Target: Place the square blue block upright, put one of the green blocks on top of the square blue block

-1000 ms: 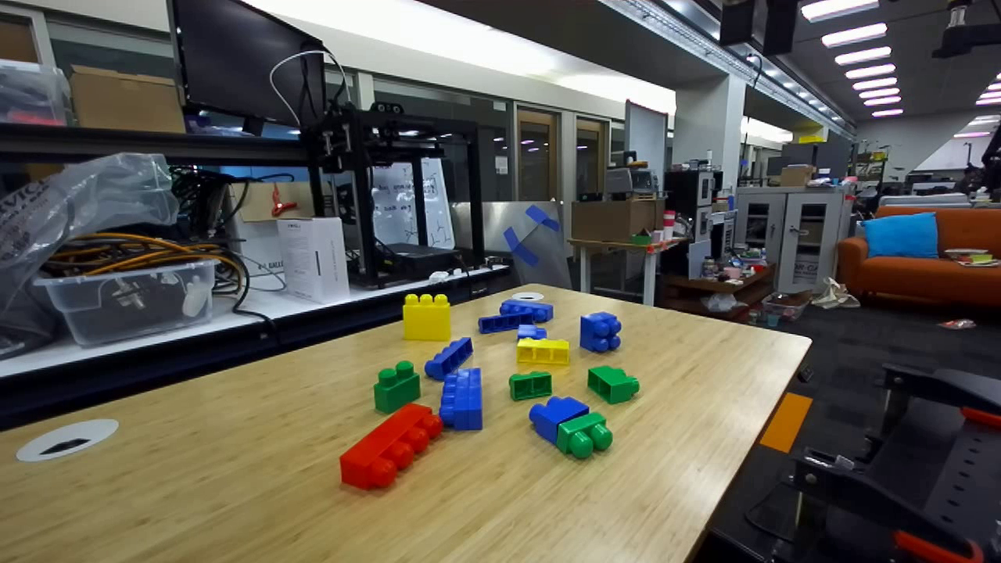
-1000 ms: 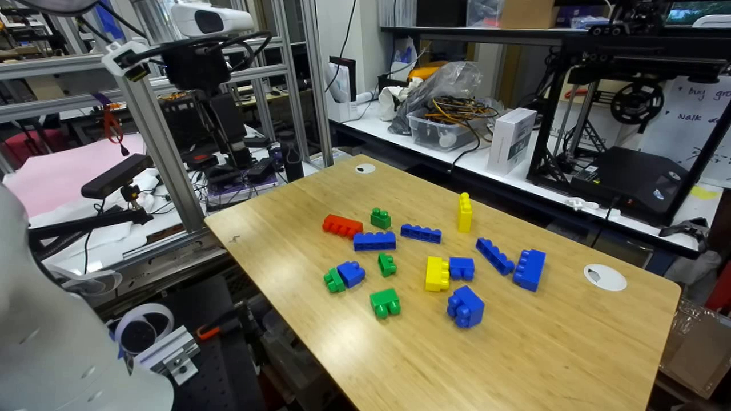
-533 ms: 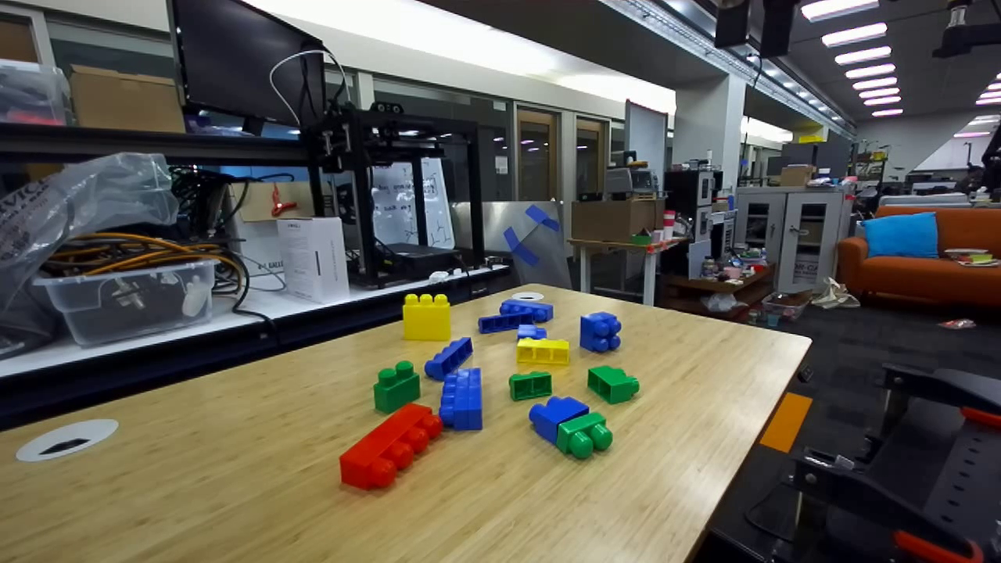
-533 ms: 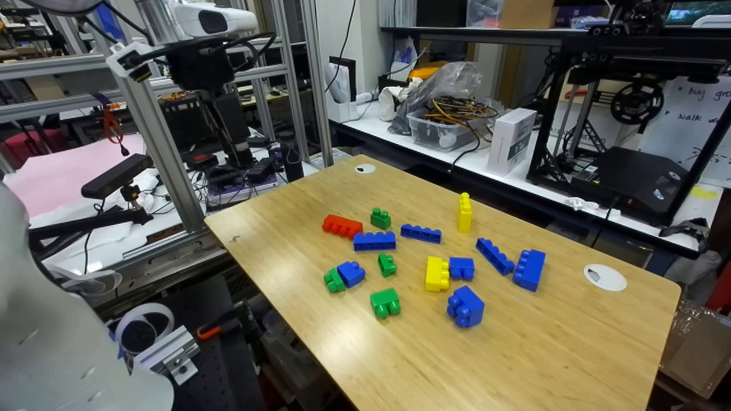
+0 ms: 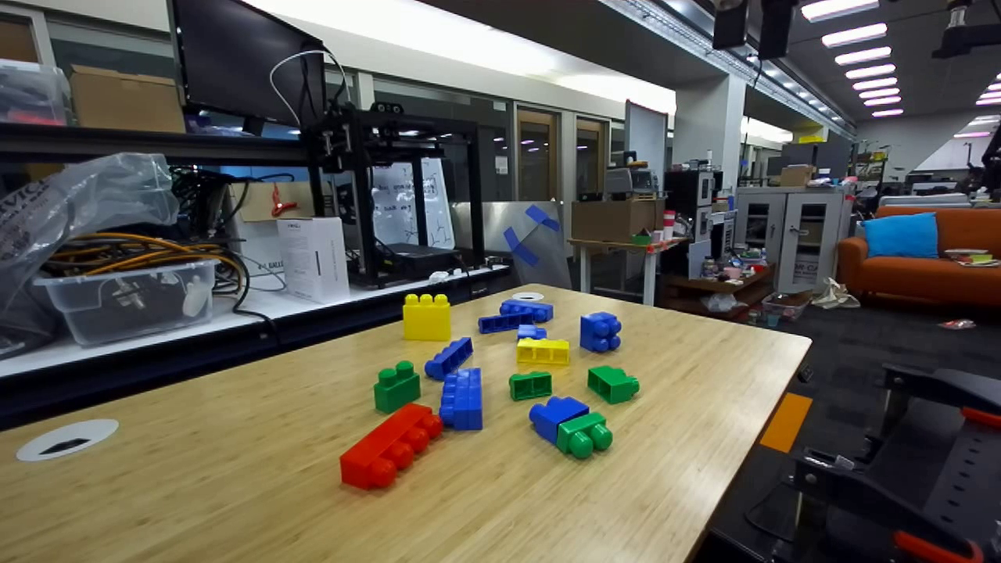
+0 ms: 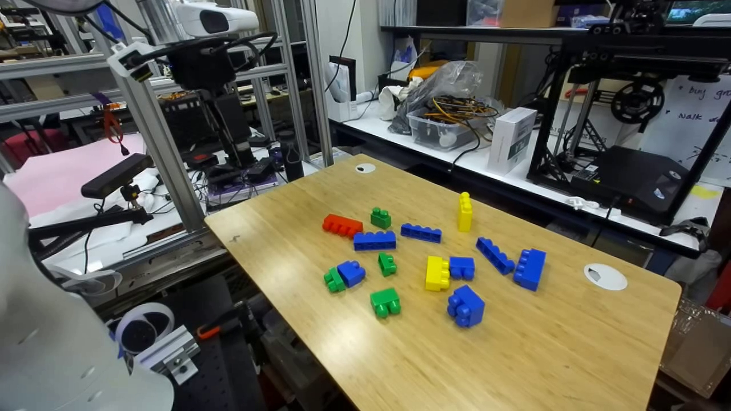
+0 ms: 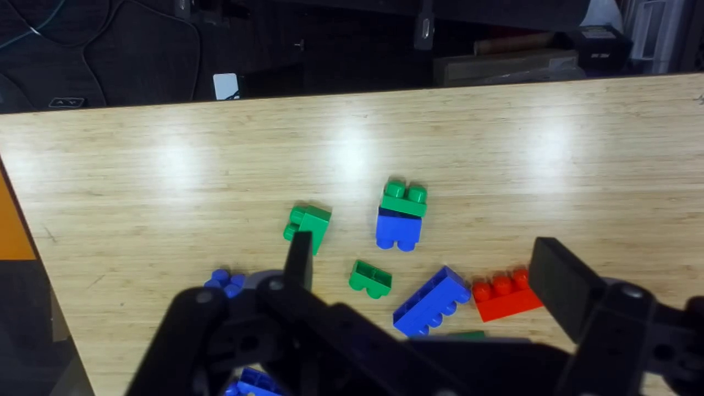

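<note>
With the hand (image 7: pixel 426 261) spread, we're expecting the square blue brick (image 6: pixel 468 306), lying studs-left in an exterior view, to be light, stiff, best pinched across flat walls.

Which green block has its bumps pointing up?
The chunky green plastic studded brick nearest the long red plastic brick, standing upright; the other three green bricks lie on their sides.

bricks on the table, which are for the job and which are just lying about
Job:
square blue block, on its side
low green block, likely the pick

Lying about:
red brick
two yellow bricks
four long blue bricks
small blue brick
blue-green pair
other loose green bricks
</note>
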Controlling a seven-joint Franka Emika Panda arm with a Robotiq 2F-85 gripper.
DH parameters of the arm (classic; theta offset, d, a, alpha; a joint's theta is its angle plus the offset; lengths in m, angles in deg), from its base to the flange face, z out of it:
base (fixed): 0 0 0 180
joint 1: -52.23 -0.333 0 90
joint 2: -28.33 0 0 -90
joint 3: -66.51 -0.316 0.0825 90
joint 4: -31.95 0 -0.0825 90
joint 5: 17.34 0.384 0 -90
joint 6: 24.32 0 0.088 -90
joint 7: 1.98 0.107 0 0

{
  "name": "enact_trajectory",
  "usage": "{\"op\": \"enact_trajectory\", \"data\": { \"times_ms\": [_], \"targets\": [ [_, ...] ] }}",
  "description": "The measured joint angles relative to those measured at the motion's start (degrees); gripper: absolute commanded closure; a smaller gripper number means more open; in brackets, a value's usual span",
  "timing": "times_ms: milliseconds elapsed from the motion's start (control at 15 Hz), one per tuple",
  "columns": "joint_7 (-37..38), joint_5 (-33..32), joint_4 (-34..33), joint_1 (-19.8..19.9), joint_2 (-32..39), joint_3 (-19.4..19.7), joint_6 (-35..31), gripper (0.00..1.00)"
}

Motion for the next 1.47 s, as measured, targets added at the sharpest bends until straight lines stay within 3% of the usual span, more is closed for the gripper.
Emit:
{"op": "enact_trajectory", "data": {
  "times_ms": [400, 1133, 1467],
  "targets": [
    [-1.5, -1.9, -3.7, 3.9, 4.7, 4.6, -4.1, 0.00],
    [-4.5, -2.4, -16.0, 7.6, 28.6, 10.8, -12.3, 0.00],
    [-7.1, -2.6, -20.1, 8.5, 36.3, 13.2, -13.6, 0.00]
  ]
}}
